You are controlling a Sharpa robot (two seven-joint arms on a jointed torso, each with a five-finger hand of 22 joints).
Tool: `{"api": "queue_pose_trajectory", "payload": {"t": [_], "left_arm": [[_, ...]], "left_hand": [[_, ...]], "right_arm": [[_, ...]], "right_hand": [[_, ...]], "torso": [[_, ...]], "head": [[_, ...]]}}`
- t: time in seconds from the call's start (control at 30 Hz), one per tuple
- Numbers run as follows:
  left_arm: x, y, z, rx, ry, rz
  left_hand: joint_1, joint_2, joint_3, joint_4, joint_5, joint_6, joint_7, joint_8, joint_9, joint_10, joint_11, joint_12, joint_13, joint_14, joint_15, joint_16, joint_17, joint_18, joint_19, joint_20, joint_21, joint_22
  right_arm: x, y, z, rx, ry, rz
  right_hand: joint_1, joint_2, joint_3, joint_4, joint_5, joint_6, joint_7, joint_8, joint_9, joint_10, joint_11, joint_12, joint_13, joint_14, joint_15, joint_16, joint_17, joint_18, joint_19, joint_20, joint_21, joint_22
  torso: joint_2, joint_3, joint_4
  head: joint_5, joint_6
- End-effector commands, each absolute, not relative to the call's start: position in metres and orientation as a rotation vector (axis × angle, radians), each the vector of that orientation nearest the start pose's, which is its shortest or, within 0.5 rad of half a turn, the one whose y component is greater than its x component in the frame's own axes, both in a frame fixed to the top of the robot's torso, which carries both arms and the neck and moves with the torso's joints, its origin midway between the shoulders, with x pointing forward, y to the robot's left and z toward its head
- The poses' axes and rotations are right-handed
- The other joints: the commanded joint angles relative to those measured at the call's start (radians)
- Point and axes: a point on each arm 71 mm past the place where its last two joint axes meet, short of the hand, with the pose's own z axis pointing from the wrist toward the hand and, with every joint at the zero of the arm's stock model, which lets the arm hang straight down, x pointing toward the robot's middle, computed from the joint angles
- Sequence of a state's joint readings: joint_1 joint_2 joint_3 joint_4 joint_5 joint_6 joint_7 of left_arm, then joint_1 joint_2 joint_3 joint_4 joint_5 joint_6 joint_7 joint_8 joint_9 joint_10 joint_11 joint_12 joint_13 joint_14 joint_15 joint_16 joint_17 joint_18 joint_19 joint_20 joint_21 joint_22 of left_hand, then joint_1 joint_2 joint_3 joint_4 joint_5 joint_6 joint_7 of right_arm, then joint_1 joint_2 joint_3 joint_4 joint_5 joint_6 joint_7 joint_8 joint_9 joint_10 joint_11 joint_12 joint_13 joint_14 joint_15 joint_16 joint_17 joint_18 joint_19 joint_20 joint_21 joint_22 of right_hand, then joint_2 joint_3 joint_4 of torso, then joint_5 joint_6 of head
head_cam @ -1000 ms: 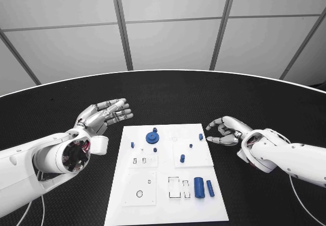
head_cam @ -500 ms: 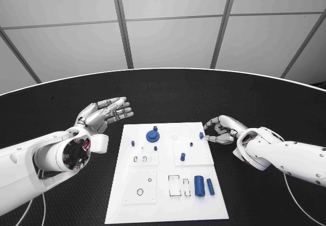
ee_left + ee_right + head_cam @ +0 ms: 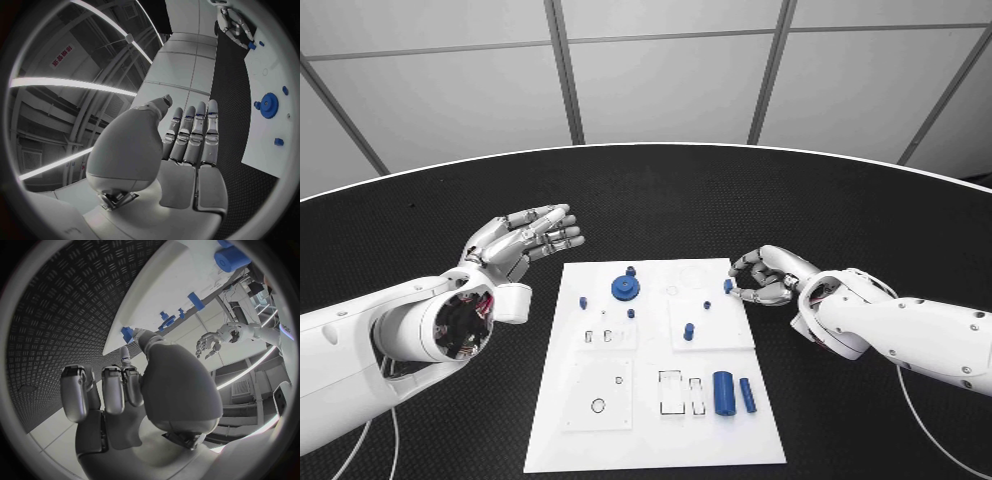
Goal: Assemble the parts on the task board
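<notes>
Two hands up | left hand (image 3: 519, 243) off board's (image 3: 646, 440) far-left corner — fingers spread, empty | gear (image 3: 626, 290) near far edge | right hand (image 3: 764, 276) at far-right edge — fingers curled by small peg (image 3: 727, 287), contact unclear | step: reaching for peg; next: a clean pinch

In the head view the right robot hand (image 3: 764, 277) curls beside a small blue peg (image 3: 727, 287) at the task board (image 3: 639, 430) edge; whether the fingertips touch it cannot be told. The board's near edge is visible just above the bottom.
</notes>
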State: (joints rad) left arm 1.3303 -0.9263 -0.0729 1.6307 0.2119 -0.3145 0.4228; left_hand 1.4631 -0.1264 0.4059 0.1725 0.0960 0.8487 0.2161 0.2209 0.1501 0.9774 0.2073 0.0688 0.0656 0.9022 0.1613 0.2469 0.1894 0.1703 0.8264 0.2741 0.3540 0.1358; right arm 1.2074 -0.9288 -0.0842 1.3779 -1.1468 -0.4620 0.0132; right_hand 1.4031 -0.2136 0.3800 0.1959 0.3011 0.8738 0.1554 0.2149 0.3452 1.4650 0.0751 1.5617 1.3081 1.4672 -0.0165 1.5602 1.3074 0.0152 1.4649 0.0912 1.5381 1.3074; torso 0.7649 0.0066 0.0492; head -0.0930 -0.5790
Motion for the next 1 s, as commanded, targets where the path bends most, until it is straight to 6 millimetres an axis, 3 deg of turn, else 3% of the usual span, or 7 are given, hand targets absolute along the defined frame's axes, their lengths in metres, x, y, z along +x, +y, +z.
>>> {"api": "queue_pose_trajectory", "payload": {"t": [0.03, 1.0], "left_arm": [[0.4862, 0.2233, -0.1239, -1.237, 1.288, -1.648], [0.4849, 0.2247, -0.1236, -1.238, 1.288, -1.646]], "left_hand": [[-0.005, -0.008, 0.004, 0.000, -0.003, -0.005, 0.045, -0.003, -0.002, -0.006, 0.000, -0.003, -0.001, -0.004, 0.005, -0.005, 0.001, 0.011, -0.005, 0.002, 0.005, -0.001], [-0.006, -0.008, 0.006, -0.002, -0.003, -0.005, 0.045, -0.004, -0.002, -0.007, 0.000, -0.004, 0.000, -0.004, 0.005, -0.006, 0.001, 0.012, -0.006, 0.002, 0.005, -0.001]], "right_arm": [[0.5044, -0.2957, -0.1952, 0.215, 1.597, 0.609], [0.5087, -0.2880, -0.1984, 0.218, 1.620, 0.607]], "right_hand": [[0.008, 0.001, 0.008, -0.001, 0.004, 0.009, 0.000, -0.001, 0.001, 0.102, -0.002, 0.005, 0.259, 0.101, -0.007, 0.007, 0.249, -0.007, 0.090, -0.009, 0.007, 0.236], [0.010, 0.019, 0.042, -0.013, 0.007, 0.043, -0.007, 0.006, 0.004, 0.106, -0.007, 0.009, 0.263, 0.102, -0.013, 0.008, 0.254, -0.009, 0.094, -0.014, 0.013, 0.243]], "torso": [[0.000, 0.0000, -0.0005], [0.000, 0.0015, -0.0007]], "head": [[0.002, 0.000], [0.006, -0.009]]}}
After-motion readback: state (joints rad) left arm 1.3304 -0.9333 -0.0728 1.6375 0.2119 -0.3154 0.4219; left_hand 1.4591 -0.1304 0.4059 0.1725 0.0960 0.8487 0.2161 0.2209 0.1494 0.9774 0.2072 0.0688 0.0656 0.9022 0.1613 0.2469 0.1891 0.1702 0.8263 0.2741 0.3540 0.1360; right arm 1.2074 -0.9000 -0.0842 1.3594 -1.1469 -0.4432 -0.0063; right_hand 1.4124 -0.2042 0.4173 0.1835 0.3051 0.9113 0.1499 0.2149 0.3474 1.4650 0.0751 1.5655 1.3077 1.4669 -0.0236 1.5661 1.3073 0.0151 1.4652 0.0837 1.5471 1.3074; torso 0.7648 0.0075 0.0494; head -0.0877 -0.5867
